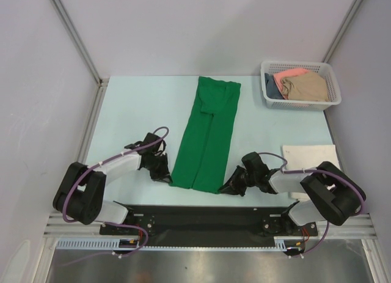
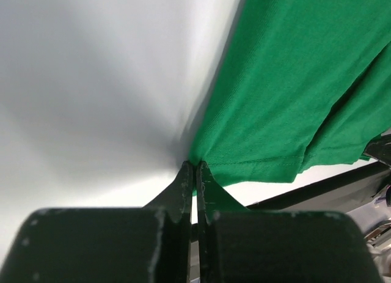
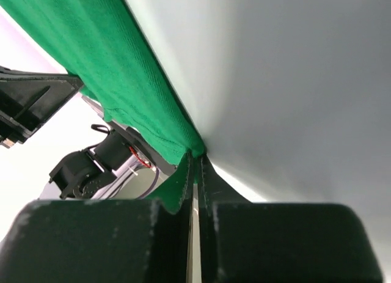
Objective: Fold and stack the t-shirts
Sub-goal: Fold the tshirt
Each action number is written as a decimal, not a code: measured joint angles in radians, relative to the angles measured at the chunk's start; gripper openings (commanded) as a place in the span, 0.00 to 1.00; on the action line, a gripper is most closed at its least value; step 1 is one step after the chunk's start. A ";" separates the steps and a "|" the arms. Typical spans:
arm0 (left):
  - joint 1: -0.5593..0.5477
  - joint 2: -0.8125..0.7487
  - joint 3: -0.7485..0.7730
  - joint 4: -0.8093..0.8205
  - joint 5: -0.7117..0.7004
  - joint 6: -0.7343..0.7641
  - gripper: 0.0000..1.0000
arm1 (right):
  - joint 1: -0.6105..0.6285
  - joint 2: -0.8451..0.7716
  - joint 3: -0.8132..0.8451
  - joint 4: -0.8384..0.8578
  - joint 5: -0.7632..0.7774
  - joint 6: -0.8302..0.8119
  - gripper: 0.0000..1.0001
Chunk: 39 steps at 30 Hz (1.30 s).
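lying as a long strip, the green t-shirt [image 1: 208, 133] is pinched by left fingers [image 2: 180, 192] and right fingers [image 3: 212, 188]

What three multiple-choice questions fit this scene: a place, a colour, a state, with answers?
1. Where is the basket? A near left corner. B between the arms. C far right corner.
2. What colour is the spread-out t-shirt? A green. B pink. C dark blue.
3. How are the left gripper and right gripper? A wide open. B shut on the t-shirt's near corners. C shut on nothing.
Answers: C, it sits by the back right wall; A, the top view shows green cloth; B, both wrist views show them pinching the green hem.
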 measured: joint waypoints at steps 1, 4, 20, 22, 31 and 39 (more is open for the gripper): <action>-0.005 0.000 0.000 0.000 -0.001 -0.003 0.00 | 0.000 0.000 0.000 0.001 0.000 -0.002 0.00; -0.029 0.000 -0.003 0.007 0.001 -0.020 0.00 | -0.002 -0.018 -0.005 -0.014 0.004 -0.011 0.00; -0.317 -0.099 -0.069 0.068 -0.005 -0.282 0.00 | -0.020 -0.483 -0.010 -0.524 0.117 -0.223 0.00; -0.339 -0.102 -0.065 0.066 -0.008 -0.303 0.00 | -0.034 -0.517 -0.010 -0.558 0.117 -0.237 0.00; -0.317 0.015 0.206 -0.018 -0.034 -0.292 0.00 | -0.244 -0.361 0.116 -0.628 0.030 -0.364 0.00; -0.141 0.290 0.574 -0.069 -0.046 -0.202 0.00 | -0.402 0.090 0.559 -0.637 -0.067 -0.532 0.00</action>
